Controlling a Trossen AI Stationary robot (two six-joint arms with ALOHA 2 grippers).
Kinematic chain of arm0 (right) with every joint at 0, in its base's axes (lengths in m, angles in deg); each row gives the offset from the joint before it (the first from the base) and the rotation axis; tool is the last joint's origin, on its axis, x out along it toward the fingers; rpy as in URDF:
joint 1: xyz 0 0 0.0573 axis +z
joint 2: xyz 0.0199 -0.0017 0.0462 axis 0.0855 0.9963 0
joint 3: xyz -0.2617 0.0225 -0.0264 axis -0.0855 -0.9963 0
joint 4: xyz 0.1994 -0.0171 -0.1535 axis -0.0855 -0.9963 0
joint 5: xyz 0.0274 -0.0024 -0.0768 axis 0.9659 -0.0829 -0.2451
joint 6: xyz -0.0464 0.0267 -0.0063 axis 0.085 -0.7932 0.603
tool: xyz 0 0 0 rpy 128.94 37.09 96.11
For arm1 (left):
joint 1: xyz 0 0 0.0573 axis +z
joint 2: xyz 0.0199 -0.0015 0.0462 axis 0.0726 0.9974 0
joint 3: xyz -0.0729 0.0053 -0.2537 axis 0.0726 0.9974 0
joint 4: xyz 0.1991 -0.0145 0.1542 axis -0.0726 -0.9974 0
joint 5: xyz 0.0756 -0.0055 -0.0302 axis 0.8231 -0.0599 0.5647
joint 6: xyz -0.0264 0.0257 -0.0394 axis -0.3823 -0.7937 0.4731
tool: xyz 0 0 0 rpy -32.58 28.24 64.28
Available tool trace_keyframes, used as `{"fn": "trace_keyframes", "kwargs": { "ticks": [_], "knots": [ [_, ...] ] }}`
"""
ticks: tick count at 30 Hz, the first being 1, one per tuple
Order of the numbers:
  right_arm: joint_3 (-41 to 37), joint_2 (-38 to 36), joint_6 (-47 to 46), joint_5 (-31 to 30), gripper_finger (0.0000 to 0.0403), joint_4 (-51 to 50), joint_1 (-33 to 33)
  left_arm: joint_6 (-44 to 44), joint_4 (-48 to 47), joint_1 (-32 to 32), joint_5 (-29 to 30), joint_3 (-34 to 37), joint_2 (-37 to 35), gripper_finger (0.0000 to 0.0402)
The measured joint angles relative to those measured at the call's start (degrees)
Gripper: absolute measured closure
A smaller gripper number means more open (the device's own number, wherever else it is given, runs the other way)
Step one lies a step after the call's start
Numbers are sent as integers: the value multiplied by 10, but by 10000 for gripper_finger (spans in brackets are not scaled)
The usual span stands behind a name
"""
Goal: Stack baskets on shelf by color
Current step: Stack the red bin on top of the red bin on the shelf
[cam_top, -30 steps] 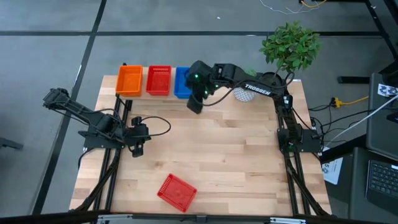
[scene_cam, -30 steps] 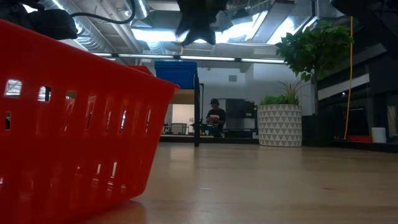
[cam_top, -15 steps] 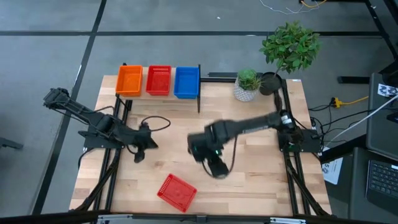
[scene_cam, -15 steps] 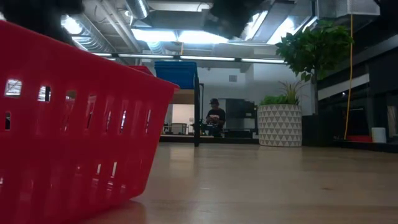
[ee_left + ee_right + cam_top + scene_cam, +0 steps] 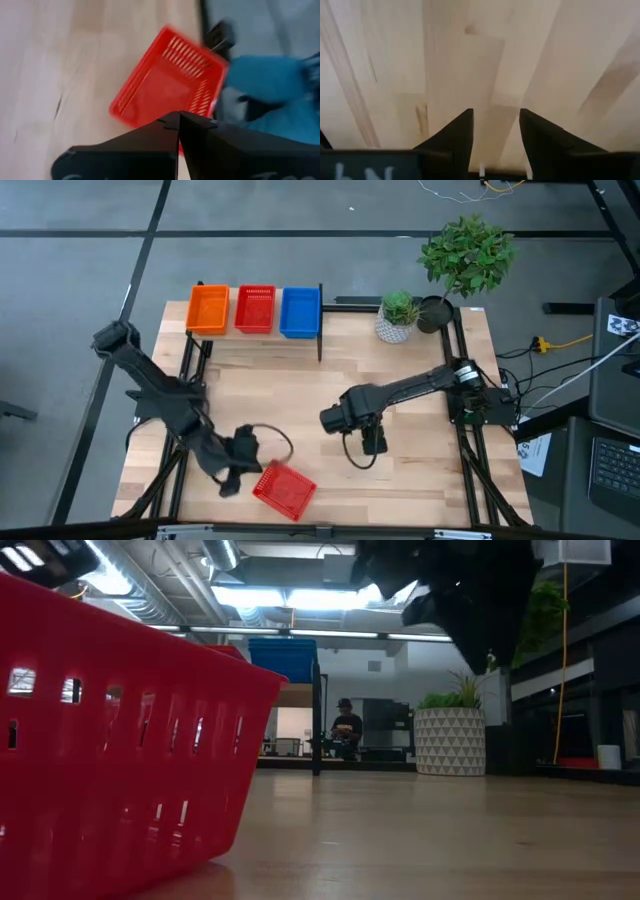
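A: Where is the loose red basket [image 5: 284, 487]?
B: On the counter [image 5: 400, 400] at about six o'clock, near the front edge, lying askew to the planks. It fills the left half of the low view [image 5: 110, 740].
A: And the left hand [image 5: 232, 480]?
B: Just beside that basket, at its nine o'clock side. Its fingers [image 5: 172, 122] are pressed together with nothing between them; in the left wrist view the basket [image 5: 167, 82] lies just past the tips.
A: The right hand [image 5: 372, 442]?
B: Near the middle of the counter, at about three o'clock from the red basket and well apart from it. Its fingers [image 5: 457, 135] stand apart over bare wood, holding nothing.
A: What is on the shelf [image 5: 330, 302]?
B: At twelve o'clock, along the far edge, three stacks side by side: orange baskets [image 5: 208, 309], then red baskets [image 5: 255, 309], then blue baskets [image 5: 299, 311]. How many are in each stack I cannot tell.
A: Anything else?
B: A white patterned plant pot [image 5: 395, 328] sits at about one o'clock, beside the shelf's end.
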Motion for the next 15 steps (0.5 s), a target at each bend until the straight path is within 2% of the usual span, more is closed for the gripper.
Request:
{"fn": "trace_keyframes", "kwargs": {
  "ticks": [7,11,15],
  "knots": [
    [-101,-127,-47,-4,245,52,-8,130,-154,-8,7,-106,125,398],
    [-193,-219,-94,-7,245,147,6,178,-172,-1,-4,-133,150,382],
    [-295,-304,-116,-5,245,238,28,214,-172,8,13,-145,160,368]
  ]
}}
